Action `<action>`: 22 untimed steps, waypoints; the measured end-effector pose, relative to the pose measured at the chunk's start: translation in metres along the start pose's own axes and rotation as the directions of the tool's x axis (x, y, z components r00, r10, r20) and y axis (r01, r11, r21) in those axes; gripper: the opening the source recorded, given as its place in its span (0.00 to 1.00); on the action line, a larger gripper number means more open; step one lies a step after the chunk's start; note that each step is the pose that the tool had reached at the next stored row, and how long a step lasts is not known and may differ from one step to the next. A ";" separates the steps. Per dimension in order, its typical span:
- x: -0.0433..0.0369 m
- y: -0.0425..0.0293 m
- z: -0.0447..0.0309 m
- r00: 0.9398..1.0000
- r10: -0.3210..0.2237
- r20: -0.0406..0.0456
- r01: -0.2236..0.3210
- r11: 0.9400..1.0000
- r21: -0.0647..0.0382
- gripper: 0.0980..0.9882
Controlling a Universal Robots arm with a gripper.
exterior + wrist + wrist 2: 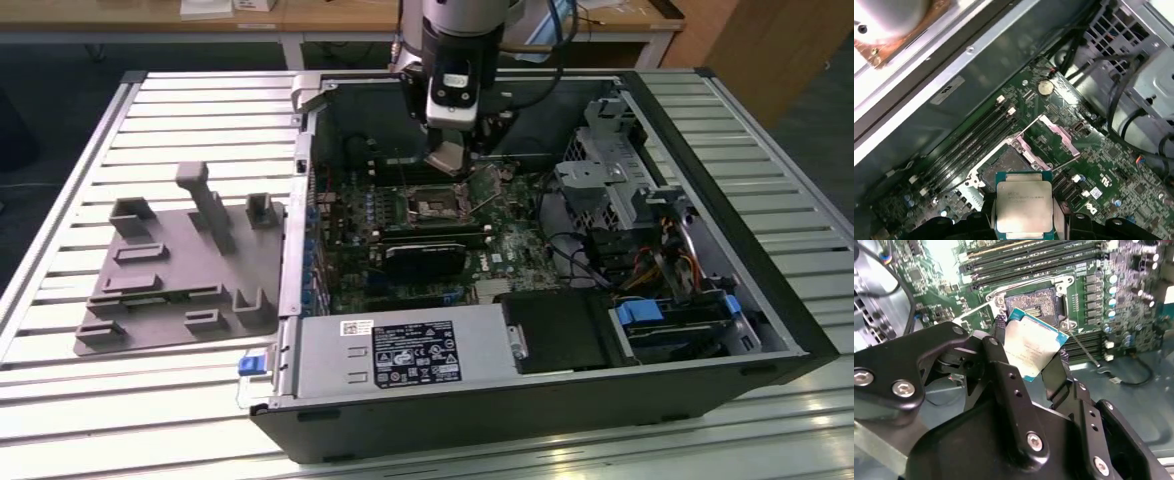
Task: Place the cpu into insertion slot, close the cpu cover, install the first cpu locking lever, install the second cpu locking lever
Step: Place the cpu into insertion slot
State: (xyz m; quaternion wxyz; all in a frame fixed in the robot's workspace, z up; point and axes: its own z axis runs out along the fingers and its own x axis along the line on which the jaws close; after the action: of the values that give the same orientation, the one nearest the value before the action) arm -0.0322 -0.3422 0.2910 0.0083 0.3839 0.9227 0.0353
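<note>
My gripper point(1029, 359) is shut on the cpu point(1031, 345), a small square chip with a pale metal top, held by two opposite edges between the black fingers point(1000, 352). In both wrist views the cpu point(1023, 206) hangs just above and a little to one side of the insertion slot point(1004, 167), whose dark centre point(1036, 302) lies uncovered. The cpu cover point(1053, 136) stands swung open beside the slot. A thin locking lever point(1085, 351) sticks out loose from the socket. In the exterior view the gripper point(447, 160) hovers over the slot point(434, 206) inside the open computer case.
Memory slots point(1029, 257) run alongside the socket. A black card point(424, 258), cable bundles point(607, 255) and drive bays point(674, 320) crowd the case. The case walls point(300, 200) ring the motherboard. A grey fixture tray point(174, 270) lies on the slatted table at the exterior view's left.
</note>
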 end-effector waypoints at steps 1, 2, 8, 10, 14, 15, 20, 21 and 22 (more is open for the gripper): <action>0.0000 0.0000 0.0005 1.000 0.018 0.001 -0.018 1.000 0.000 0.49; 0.0000 -0.0001 0.0010 0.999 0.036 0.003 -0.036 0.999 -0.001 0.49; 0.0000 -0.0003 0.0040 0.989 0.145 0.010 -0.145 0.989 -0.002 0.49; -0.0001 -0.0004 0.0050 0.983 0.180 0.013 -0.180 0.984 -0.003 0.49; -0.0001 -0.0005 0.0071 0.968 0.251 0.018 -0.251 0.968 -0.005 0.49; -0.0001 -0.0005 0.0077 0.963 0.268 0.019 -0.268 0.963 -0.006 0.49; -0.0001 -0.0007 0.0104 0.935 0.355 0.025 -0.355 0.935 -0.009 0.49; -0.0001 -0.0008 0.0109 0.928 0.372 0.026 -0.372 0.928 -0.010 0.49; -0.0001 -0.0008 0.0115 0.921 0.388 0.027 -0.388 0.921 -0.010 0.49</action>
State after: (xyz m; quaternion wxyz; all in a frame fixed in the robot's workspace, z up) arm -0.0322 -0.3422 0.2795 0.0152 0.5595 0.8280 0.0329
